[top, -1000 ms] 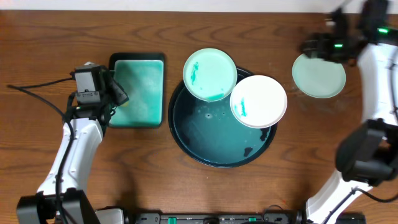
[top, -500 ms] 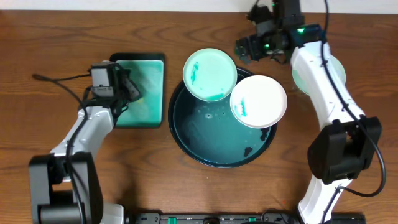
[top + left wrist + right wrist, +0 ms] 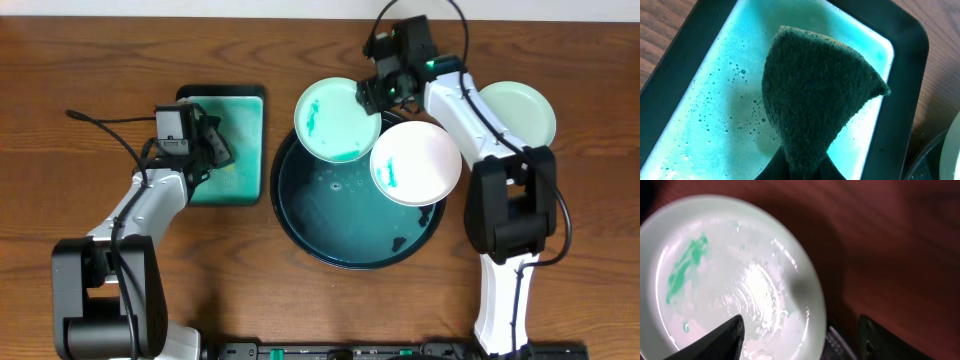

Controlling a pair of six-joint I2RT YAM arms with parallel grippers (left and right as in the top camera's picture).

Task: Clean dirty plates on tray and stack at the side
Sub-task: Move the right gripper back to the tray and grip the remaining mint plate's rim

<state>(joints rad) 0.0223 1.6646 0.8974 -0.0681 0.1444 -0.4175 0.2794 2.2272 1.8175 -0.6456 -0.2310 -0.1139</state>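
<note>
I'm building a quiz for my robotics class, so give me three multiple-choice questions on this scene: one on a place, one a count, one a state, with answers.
1. Where is the unsmeared mint-green plate?
A) on the table, right of the round tray
B) in the rectangular tray
C) in the middle of the round tray

2. How many plates lie on the round tray?
A) one
B) two
C) three

3. What is the left gripper doing?
A) open and empty
B) shut on a green sponge
C) shut on the white plate

Answers:
1 A: it sits on bare wood beyond the tray's right rim.
2 B: the smeared mint-green plate and the white plate both overlap the tray.
3 B: the fingers pinch the sponge above the soapy rectangular tray.
</note>
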